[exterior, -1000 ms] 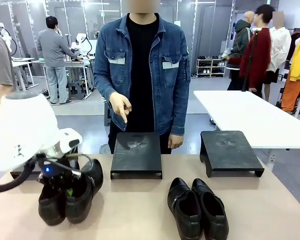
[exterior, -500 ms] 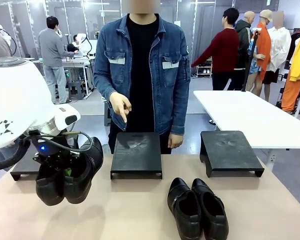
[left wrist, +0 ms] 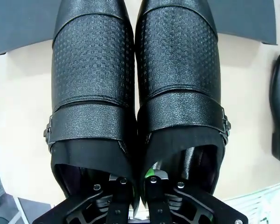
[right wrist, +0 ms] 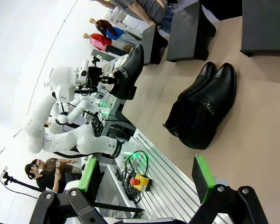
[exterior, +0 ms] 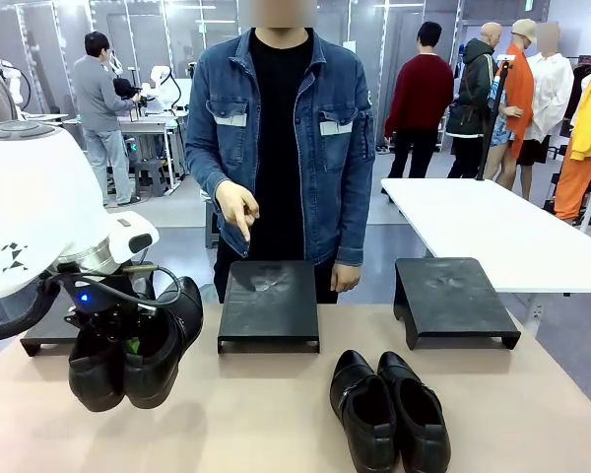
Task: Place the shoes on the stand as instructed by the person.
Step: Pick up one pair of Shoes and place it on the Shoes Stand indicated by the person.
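Strapped shoes point(exterior: 163, 340), on the table point(exterior: 266, 414) a second ago, now hang clear, left gripper point(left wrist: 139, 184) pinching their inner walls together; carry to middle stand point(exterior: 268, 301) can start.

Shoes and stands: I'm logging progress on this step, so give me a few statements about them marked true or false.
The left pincer holds the strapped pair of black shoes off the table. True.
A shoe sits on the middle stand. False: its top is bare.
The person's hand points down toward the middle stand. True.
The right pincer grips the second pair of shoes. False: it is open; that pair lies on the table.
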`<action>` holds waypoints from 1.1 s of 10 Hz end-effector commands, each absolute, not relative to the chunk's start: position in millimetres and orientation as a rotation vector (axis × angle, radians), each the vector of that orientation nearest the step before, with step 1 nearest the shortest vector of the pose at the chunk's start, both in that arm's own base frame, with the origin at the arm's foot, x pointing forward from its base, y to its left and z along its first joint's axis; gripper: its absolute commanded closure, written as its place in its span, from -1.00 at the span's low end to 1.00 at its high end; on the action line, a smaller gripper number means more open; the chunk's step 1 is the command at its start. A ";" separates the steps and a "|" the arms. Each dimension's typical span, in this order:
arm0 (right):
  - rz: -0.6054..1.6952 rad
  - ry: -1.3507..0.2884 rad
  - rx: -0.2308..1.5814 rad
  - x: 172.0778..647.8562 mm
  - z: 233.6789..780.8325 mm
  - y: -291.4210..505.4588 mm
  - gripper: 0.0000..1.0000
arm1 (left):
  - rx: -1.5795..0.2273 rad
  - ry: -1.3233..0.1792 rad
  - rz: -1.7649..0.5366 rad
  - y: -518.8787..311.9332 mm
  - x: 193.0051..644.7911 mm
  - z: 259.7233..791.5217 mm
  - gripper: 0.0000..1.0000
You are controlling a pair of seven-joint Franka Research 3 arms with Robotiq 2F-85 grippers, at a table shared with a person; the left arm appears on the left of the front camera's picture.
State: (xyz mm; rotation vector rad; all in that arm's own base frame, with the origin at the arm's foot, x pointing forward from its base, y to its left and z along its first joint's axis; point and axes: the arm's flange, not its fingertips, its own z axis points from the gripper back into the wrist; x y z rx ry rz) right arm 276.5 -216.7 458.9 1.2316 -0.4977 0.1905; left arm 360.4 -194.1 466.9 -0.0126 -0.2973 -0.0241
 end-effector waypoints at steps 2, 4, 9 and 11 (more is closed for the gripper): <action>0.202 -0.505 1.237 275.6 460.3 -217.9 -1.00 | -0.013 -0.297 -0.024 -194.1 360.4 466.9 0.85; 0.202 -0.505 1.237 275.6 460.3 -217.9 -1.00 | -0.086 -0.473 0.036 -218.5 362.0 480.2 0.85; 0.202 -0.505 1.237 275.6 460.3 -217.9 -1.00 | -0.085 -0.608 -0.002 -292.0 409.2 502.6 0.85; 0.202 -0.505 1.237 275.6 460.3 -217.9 -1.00 | -0.070 -0.616 -0.030 -320.2 442.2 503.3 0.85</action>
